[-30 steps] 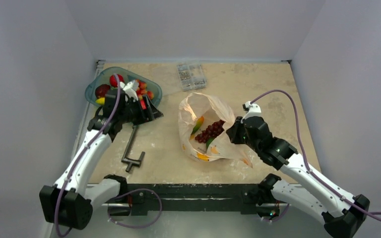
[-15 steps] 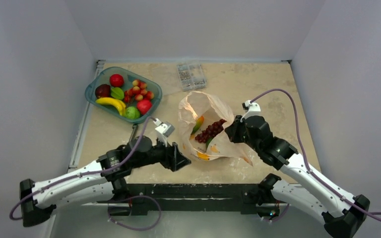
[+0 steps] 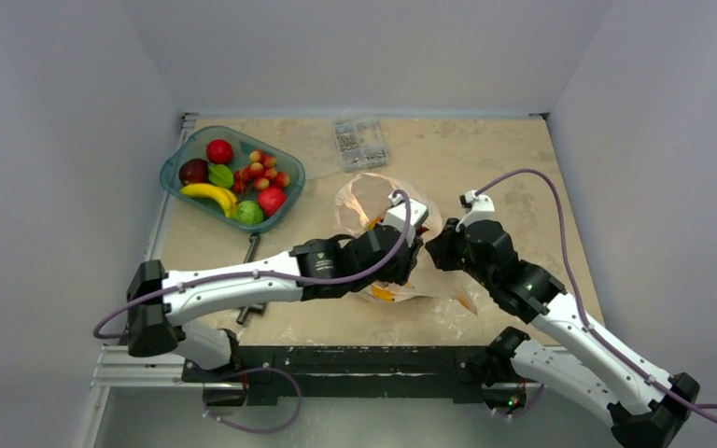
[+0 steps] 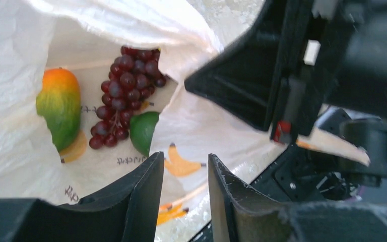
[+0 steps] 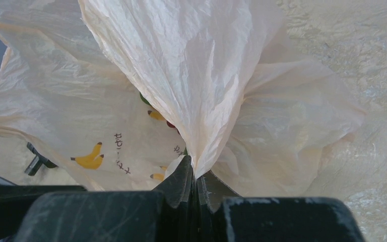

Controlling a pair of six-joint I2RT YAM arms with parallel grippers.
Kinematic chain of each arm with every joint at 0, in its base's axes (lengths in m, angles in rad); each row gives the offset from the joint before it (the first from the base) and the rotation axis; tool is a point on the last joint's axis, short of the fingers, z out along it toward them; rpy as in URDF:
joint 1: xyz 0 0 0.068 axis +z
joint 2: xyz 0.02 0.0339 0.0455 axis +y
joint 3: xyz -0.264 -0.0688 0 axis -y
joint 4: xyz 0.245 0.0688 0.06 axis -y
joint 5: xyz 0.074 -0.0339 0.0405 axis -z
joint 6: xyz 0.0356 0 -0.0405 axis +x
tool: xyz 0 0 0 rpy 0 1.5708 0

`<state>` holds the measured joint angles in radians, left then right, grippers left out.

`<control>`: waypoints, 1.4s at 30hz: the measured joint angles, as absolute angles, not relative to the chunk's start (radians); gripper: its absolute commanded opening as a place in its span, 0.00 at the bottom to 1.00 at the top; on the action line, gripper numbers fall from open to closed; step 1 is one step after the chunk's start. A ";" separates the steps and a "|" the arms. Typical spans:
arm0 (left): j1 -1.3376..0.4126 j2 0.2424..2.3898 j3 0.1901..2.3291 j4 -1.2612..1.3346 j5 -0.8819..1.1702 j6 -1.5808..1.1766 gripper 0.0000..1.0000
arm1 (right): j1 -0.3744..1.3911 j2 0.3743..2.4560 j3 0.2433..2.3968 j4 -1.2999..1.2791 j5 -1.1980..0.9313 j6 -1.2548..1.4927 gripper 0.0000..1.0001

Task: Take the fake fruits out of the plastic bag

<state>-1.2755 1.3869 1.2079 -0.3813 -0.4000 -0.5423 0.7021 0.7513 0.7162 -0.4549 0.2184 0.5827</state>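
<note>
My right gripper (image 5: 195, 170) pinches the edge of the thin pale-orange plastic bag (image 5: 206, 75). My left gripper (image 4: 185, 162), spread open, is nearer the dark red grape bunch (image 4: 126, 96) lying inside the bag, ahead and left.

My top camera looks down from high above the near side of the thin crinkly pale-orange plastic bag (image 3: 359, 194). My left wrist camera looks closely into its mouth, my right one closely at its outer wall; all three share the bag.
</note>
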 measured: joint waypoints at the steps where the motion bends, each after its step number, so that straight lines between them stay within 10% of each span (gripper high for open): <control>1: -1.271 1.434 1.258 -0.408 -0.407 -0.537 0.35 | 0.702 0.747 0.716 -0.457 0.219 0.583 0.00; 20: -1.166 1.817 1.398 -0.545 -0.591 -0.384 0.30 | 0.702 0.721 0.716 -0.467 0.221 0.587 0.00; 42: -1.017 2.008 1.523 -0.513 -0.641 -0.171 0.62 | 0.702 0.739 0.716 -0.471 0.221 0.591 0.00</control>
